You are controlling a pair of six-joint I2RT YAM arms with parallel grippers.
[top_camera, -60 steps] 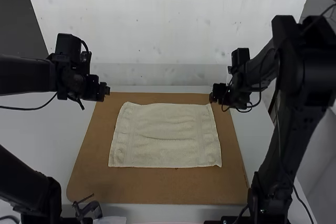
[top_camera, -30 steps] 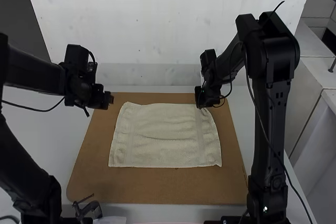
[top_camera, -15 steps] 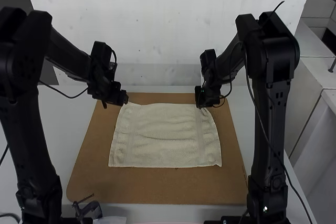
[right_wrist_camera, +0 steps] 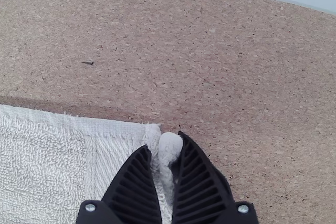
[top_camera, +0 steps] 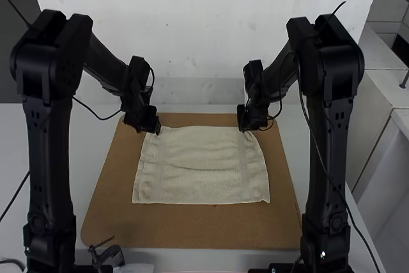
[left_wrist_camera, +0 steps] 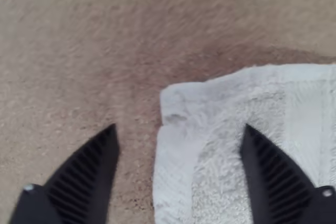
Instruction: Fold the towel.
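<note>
Brought in from the board's far-left edge, the left gripper (left_wrist_camera: pixel 179 128) now sits at the far-left corner (left_wrist_camera: pixel 181 100) of the towel (top_camera: pixel 201 164). The right gripper (right_wrist_camera: pixel 164 141) came inward too, drawing the far-right corner (right_wrist_camera: pixel 169 153) in with it, and has held its spot since about a second ago. The towel lies spread and unfolded, slightly rumpled, on the brown board (top_camera: pixel 192 231) on the bench (top_camera: pixel 86 158).

From where I'm standing, the left is the worry. Its jaws are apart, with the corner lying roughly between them, one of them over the cloth; how high they hang I can't tell. Close too high and they'd miss; close too near the edge and they'd catch only a sliver, which could slip out once the cloth takes weight. Pressing down hard could scrub against the board and shove the corner away.

Over on the right, the jaws are clamped on a small bunched pinch of that corner, which might work loose under a tug. And if the right lifts before the left has a proper hold, I'd expect the towel to twist and fold crooked.
</note>
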